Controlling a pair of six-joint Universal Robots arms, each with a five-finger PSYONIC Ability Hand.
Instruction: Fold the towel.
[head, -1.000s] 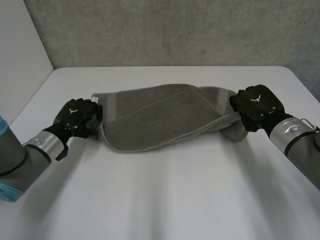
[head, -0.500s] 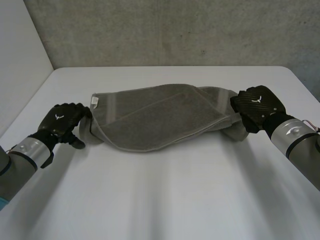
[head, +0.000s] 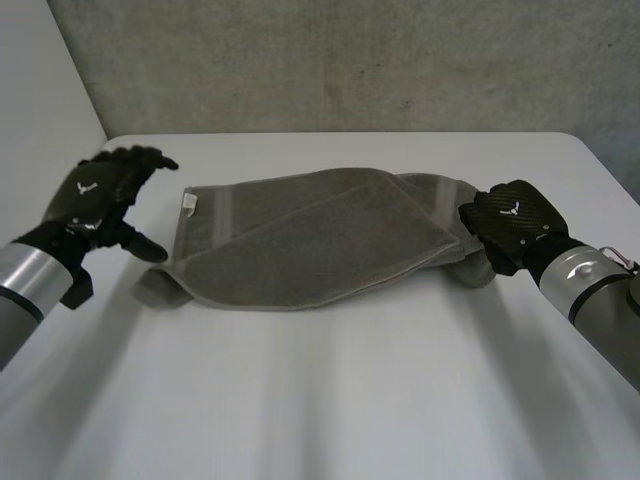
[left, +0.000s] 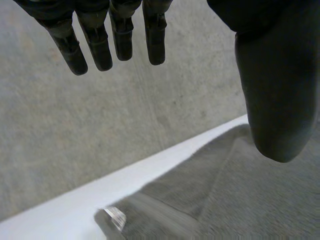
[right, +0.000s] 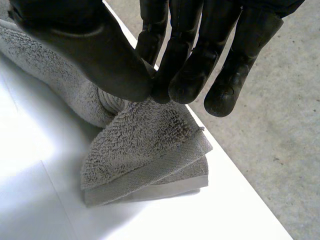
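The grey towel (head: 310, 240) lies folded lengthwise across the middle of the white table (head: 330, 390), with a small white label (head: 189, 203) near its left end. My left hand (head: 100, 192) hovers to the left of that end, clear of the cloth and open. In the left wrist view its fingers (left: 100, 45) are straight, the thumb stands apart, and the towel (left: 240, 200) lies below. My right hand (head: 512, 225) is at the towel's right end. In the right wrist view its thumb (right: 100, 55) and fingers pinch the bunched towel (right: 140, 145) there.
A grey concrete wall (head: 350, 60) stands behind the table's far edge. A pale panel (head: 40, 100) borders the table at the left. The table's bare front half lies between my two arms.
My left hand has let go of the towel's left end, opened, and moved up and to the left. That end now lies flat on the table. My right hand has barely moved.
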